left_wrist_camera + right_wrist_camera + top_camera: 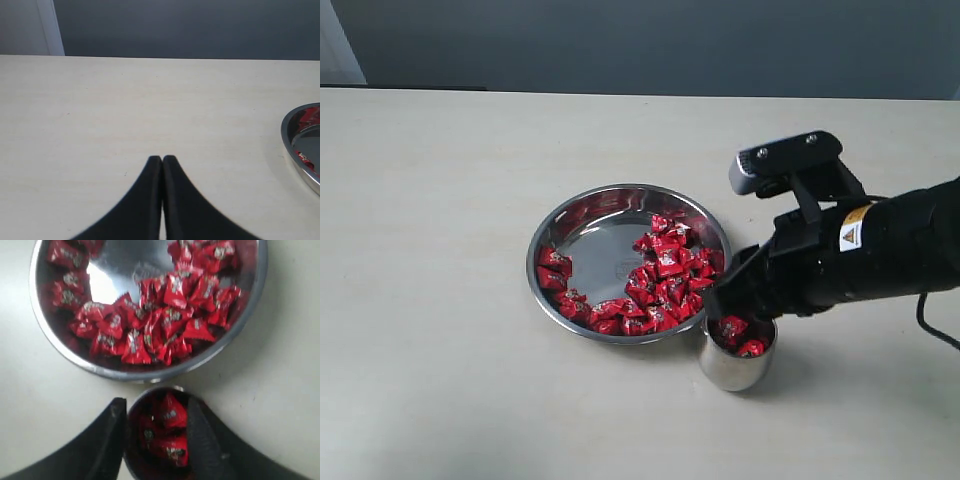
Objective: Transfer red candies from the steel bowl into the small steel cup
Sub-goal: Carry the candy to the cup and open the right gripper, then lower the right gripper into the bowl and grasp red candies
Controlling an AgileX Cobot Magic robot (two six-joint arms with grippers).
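Observation:
The steel bowl [600, 232] sits mid-table, with many red candies [665, 268] heaped on its right side and a few at its left. The small steel cup [735, 368] stands just off the bowl's near right rim and holds a few red candies [741, 337]. My right gripper [727, 302] hangs over the cup's mouth. In the right wrist view the right gripper [156, 405] is open, its fingers apart above the cup [131, 460], with candies [171, 436] lying inside and nothing pinched. My left gripper [162, 159] is shut and empty over bare table.
The bowl's rim [289, 145] shows at the edge of the left wrist view, away from the left gripper. The pale tabletop [440, 200] runs wide to the left and back; a dark wall stands behind its far edge.

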